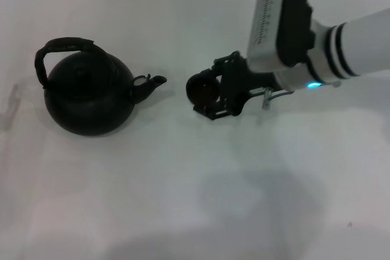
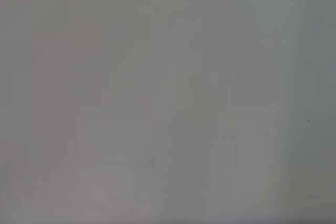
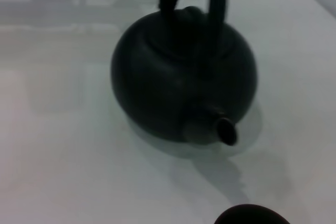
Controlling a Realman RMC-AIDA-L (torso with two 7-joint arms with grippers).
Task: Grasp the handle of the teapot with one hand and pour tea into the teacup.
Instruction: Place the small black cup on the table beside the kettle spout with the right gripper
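The black teapot [image 1: 89,95] stands on the white table at the left, its short spout [image 1: 150,83] pointing right. Its arched handle [image 1: 63,45] stands upright above the lid. The small black teacup [image 1: 203,89] lies just right of the spout, between the fingers of my right gripper [image 1: 210,91], which reaches in from the right and is shut on it. In the right wrist view the teapot [image 3: 181,85] fills the middle with its spout [image 3: 220,129] toward the camera, and the teacup's rim [image 3: 251,215] shows at the edge. The left gripper is out of view.
The white table [image 1: 183,199] spreads out in front of the teapot and the cup. A faint transparent strip [image 1: 11,106] lies at the far left edge. The left wrist view shows only a plain grey surface [image 2: 168,98].
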